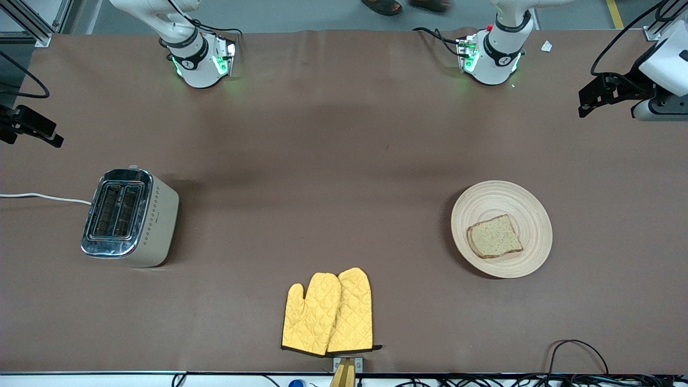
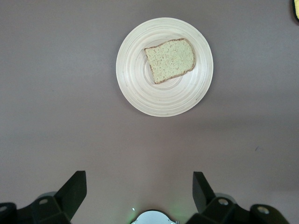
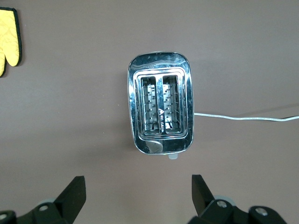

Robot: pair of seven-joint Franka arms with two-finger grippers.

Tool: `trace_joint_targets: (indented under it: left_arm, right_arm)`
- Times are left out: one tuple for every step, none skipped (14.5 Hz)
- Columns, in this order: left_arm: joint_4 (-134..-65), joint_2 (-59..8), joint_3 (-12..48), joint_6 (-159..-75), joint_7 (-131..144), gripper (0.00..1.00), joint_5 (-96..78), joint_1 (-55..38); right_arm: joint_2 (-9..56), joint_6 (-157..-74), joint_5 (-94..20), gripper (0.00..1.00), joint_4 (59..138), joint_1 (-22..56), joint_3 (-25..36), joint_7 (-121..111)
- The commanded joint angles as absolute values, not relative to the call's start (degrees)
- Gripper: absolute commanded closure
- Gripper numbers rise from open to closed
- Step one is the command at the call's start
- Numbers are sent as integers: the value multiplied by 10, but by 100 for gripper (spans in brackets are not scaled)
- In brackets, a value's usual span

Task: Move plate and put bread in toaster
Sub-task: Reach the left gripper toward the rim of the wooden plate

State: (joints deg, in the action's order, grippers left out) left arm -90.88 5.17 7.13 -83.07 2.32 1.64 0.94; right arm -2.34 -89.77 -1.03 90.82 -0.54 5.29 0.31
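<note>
Nothing of the task looks done so far. Both arms wait raised and pulled back at their own ends of the table (image 1: pixel 344 134), and neither has hold of anything.

The left gripper (image 2: pixel 139 191) stands wide open and empty, high above the bare table, looking straight down. Below and ahead of its fingers lies the plate (image 2: pixel 140 84), flat on the table toward the left arm's end, with the bread (image 2: pixel 170 59) lying flat on it, slightly off centre. Plate and gripper are well apart.

The right gripper (image 3: pixel 138 192) is likewise fully spread and empty. Below and ahead of it stands the toaster (image 3: pixel 160 108), upright toward the right arm's end, its two slots facing up and showing no bread inside, its white cord (image 3: pixel 243 118) trailing off across the table.

A pair of yellow oven mitts (image 1: pixel 329 313) lies between toaster and plate, nearer the front camera, well clear of both grippers.

By my judgement everything is left: reaching the plate, moving it, picking up the slice and dropping it into a slot.
</note>
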Motion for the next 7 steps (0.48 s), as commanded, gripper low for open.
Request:
trace_joint_targets:
  left_arm:
    - [-895,47,70,-822,22,0,9,12]
    - [-894,47,70,-822,22,0,9,12]
    - [-890,45,70,-823,21,0,9,13]
    - [-882,33,67,-822,18,0,9,12]
    - [-867,18,57,-822,15,0,6,12]
    - [-851,-2,48,-822,14,0,0,12]
    - [-838,-21,34,-822,11,0,-23,13]
  right_arm:
    - [-32,-902,-1,0,918,-12,46,0]
    - [-32,-902,-1,0,918,-12,46,0]
    - [-32,-902,-1,0,918,-12,46,0]
    - [-32,-902,-1,0,918,-12,46,0]
    - [-32,-902,-1,0,918,-12,46,1]
    - [-32,-902,-1,0,918,-12,46,0]
    - [-32,-902,-1,0,918,-12,46,0]
